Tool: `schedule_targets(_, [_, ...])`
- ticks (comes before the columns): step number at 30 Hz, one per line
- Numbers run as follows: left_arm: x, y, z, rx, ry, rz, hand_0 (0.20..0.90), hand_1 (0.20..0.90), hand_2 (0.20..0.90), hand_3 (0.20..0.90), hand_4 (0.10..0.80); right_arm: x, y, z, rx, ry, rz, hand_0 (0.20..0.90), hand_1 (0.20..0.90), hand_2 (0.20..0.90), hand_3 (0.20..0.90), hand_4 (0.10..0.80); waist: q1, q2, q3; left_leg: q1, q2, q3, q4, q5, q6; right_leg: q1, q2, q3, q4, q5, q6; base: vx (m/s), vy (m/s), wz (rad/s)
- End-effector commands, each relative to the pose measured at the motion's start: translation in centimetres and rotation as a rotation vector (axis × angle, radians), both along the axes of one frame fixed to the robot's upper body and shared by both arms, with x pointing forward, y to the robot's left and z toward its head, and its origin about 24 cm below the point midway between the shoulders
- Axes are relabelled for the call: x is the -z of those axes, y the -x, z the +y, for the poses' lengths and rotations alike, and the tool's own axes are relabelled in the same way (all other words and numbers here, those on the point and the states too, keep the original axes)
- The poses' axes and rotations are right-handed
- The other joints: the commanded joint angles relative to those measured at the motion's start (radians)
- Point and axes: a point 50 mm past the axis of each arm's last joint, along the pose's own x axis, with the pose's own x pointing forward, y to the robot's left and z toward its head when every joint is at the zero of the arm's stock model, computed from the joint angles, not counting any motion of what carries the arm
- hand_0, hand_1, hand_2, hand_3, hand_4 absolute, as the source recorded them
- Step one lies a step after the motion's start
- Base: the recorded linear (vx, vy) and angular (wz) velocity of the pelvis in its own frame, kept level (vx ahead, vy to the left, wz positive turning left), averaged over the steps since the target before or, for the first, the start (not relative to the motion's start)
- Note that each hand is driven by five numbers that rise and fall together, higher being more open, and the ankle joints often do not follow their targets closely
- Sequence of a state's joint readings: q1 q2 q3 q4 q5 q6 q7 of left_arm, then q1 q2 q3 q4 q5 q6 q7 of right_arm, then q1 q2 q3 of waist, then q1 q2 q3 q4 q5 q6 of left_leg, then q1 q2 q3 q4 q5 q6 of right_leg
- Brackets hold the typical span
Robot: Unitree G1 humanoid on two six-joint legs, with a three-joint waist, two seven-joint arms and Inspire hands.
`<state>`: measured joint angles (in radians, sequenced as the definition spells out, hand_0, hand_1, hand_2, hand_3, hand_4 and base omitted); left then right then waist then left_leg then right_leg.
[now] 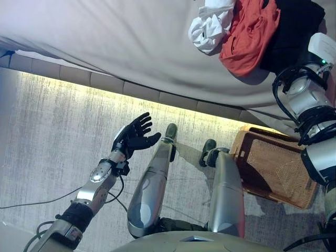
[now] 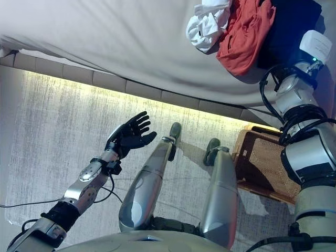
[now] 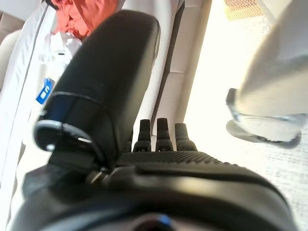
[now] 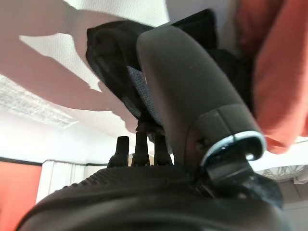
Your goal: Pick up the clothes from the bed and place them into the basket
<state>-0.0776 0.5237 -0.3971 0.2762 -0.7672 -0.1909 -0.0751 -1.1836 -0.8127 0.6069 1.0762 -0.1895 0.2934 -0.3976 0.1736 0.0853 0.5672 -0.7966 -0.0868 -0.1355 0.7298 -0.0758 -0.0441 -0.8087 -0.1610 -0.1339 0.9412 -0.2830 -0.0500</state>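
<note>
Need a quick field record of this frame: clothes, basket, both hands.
clothes on bed: white garment, red garment, black garment, bunched together on the bed
basket: wicker basket on the floor beside the bed, nothing visible inside
left hand: left hand open, raised over the floor, holding nothing
right hand: right hand at the clothes pile, thumb and fingers open at the black garment
clothes in basket: none seen

The right hand (image 4: 159, 144) reaches into a black garment (image 4: 113, 53), beside a red garment (image 4: 279, 72) on the white bedsheet (image 4: 57, 125).
</note>
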Motion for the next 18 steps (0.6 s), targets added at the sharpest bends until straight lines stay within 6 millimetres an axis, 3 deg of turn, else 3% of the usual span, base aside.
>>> schedule_targets(1, [-3.0,0.6,0.7,-0.018,0.08,-0.174,0.9,0.9,0.9,0.9,0.8,-7.2,3.0,-3.8,0.189,0.183,-0.122,0.9,0.9,0.9,0.9,0.8,0.026,0.051,-0.047,-0.027,-0.002,0.094,0.182,-0.184,0.069,0.011,0.032,-0.043,0.037,-0.026,0.004,-0.025,-0.061,0.02])
schedule_targets(10, [-5.0,0.7,1.3,-0.013,0.145,-0.247,0.9,0.9,0.9,0.9,0.8,-10.0,3.2,-3.3,0.11,0.133,-0.189,0.9,0.9,0.9,0.9,0.8,0.044,0.074,-0.047,-0.149,-0.012,0.101,0.27,-0.202,0.079,-0.122,0.022,-0.051,0.135,-0.044,-0.001,-0.018,-0.043,0.02])
schedule_targets(11, [-4.9,0.8,1.4,-0.015,0.148,-0.243,0.9,0.9,0.9,0.9,0.8,-10.3,3.0,-3.0,0.067,0.098,-0.215,0.862,0.862,0.862,0.856,0.756,0.046,0.076,-0.047,-0.153,-0.014,0.102,0.278,-0.205,0.077,-0.126,0.02,-0.052,0.143,-0.047,-0.002,0.014,-0.017,0.05])
schedule_targets(12, [-4.9,0.8,1.5,-0.015,0.15,-0.24,0.9,0.9,0.9,0.9,0.8,-10.4,3.0,-2.8,0.043,0.08,-0.228,0.681,0.681,0.681,0.645,0.545,0.046,0.077,-0.047,-0.153,-0.014,0.103,0.28,-0.207,0.077,-0.125,0.02,-0.052,0.146,-0.05,-0.002,0.028,-0.008,0.06])
schedule_targets(13, [-4.7,1.0,1.8,-0.014,0.153,-0.235,0.9,0.9,0.9,0.9,0.8,-10.4,2.8,-2.5,-0.008,0.062,-0.248,0.3,0.3,0.3,0.2,0.1,0.044,0.076,-0.047,-0.148,-0.012,0.104,0.283,-0.21,0.076,-0.12,0.021,-0.053,0.148,-0.053,-0.003,0.028,-0.006,0.05])
schedule_targets(18, [-4.4,1.6,2.6,-0.016,0.154,-0.225,0.9,0.9,0.9,0.9,0.8,-10.1,2.9,-2.0,-0.07,0.059,-0.318,0.3,0.3,0.3,0.2,0.1,0.042,0.065,-0.047,-0.107,-0.014,0.101,0.284,-0.213,0.073,-0.074,0.026,-0.06,0.138,-0.059,-0.002,0.041,0.017,-0.09])
